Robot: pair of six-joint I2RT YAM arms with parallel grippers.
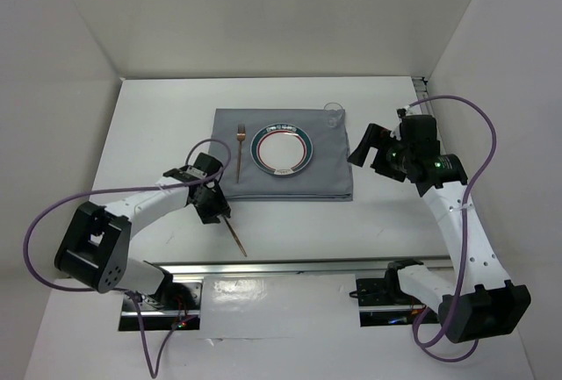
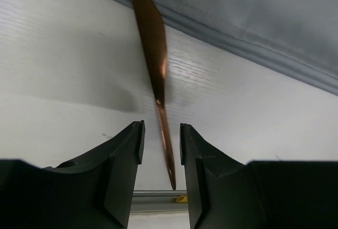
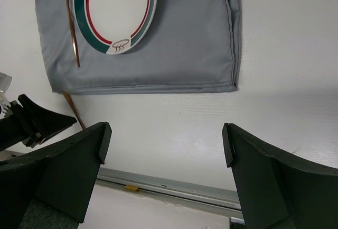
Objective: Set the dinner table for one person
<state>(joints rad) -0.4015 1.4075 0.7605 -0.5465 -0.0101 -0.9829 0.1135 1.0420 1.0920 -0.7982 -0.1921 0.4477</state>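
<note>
On the white dinner table lies a grey cloth mat with a green-and-red-rimmed plate and a copper fork left of it. A clear glass stands at the mat's far right corner. A copper knife lies on the table by the mat's near left corner. My left gripper is low over the knife. In the left wrist view the knife runs between the slightly open fingers of that gripper without touching them. My right gripper is wide open and empty, right of the mat.
A metal rail runs along the table's near edge. White walls close in the table on three sides. The right wrist view shows the plate, fork, mat and my left gripper's fingers.
</note>
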